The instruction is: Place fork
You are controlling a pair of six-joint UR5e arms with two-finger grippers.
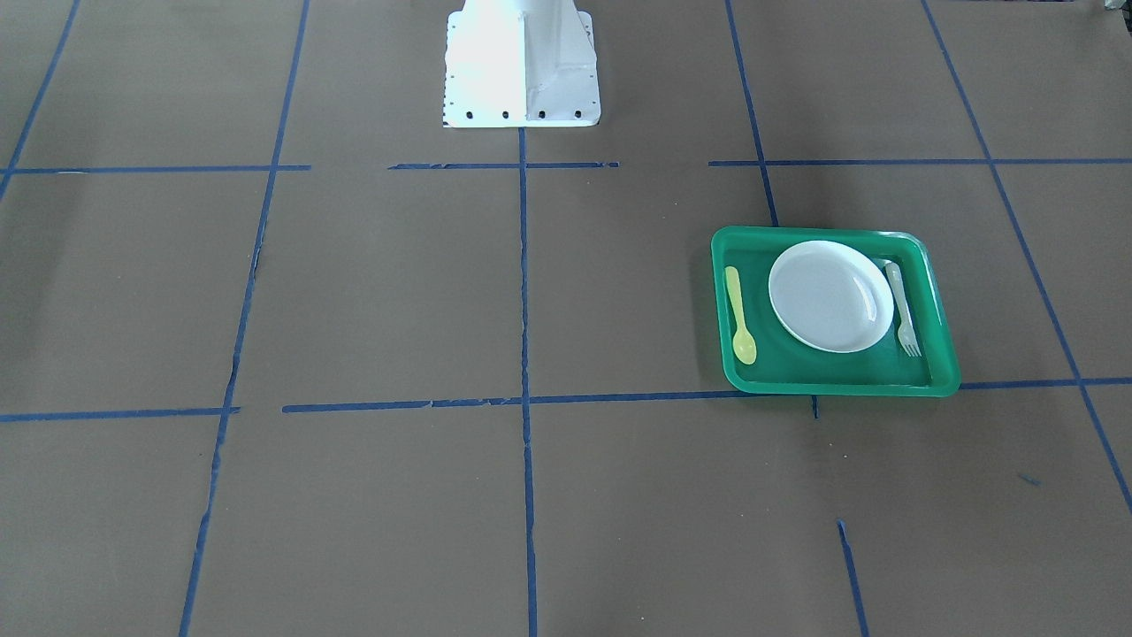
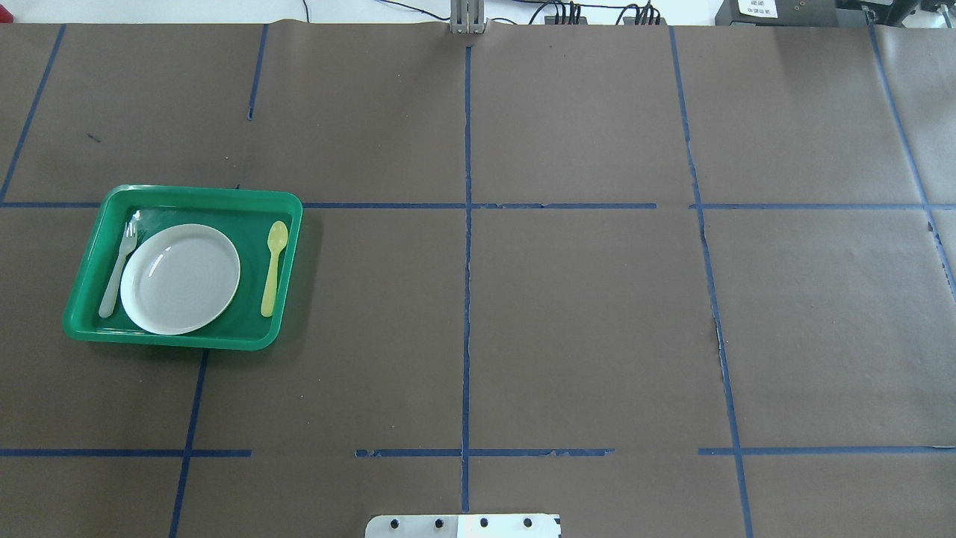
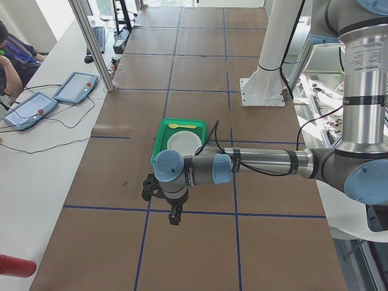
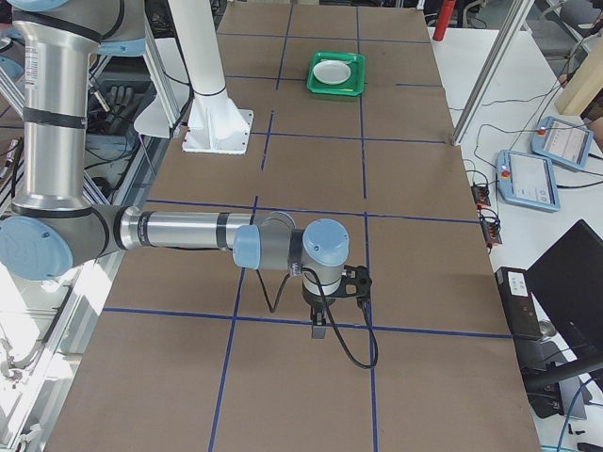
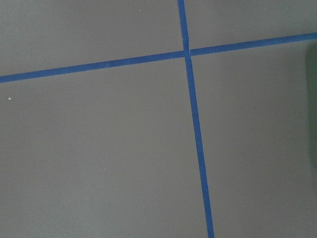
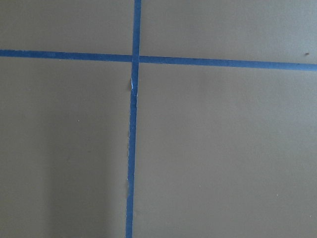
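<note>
The pale translucent fork [image 1: 902,310] lies flat in the green tray [image 1: 831,386], beside the white plate [image 1: 829,296], tines towards the table's far side. In the overhead view the fork [image 2: 119,265] is left of the plate [image 2: 181,278] in the tray [image 2: 172,340], and a yellow spoon [image 2: 273,258] lies right of the plate. My left gripper [image 3: 174,215] shows only in the exterior left view, hanging over bare table well short of the tray [image 3: 159,136]. My right gripper [image 4: 318,330] shows only in the exterior right view, far from the tray [image 4: 336,73]. I cannot tell whether either is open or shut.
The white robot base [image 1: 522,66] stands at the table's near-robot edge. Blue tape lines cross the brown table cover. Both wrist views show only table and tape. Tablets [image 3: 76,86] and cables lie on the side bench, and a person sits there.
</note>
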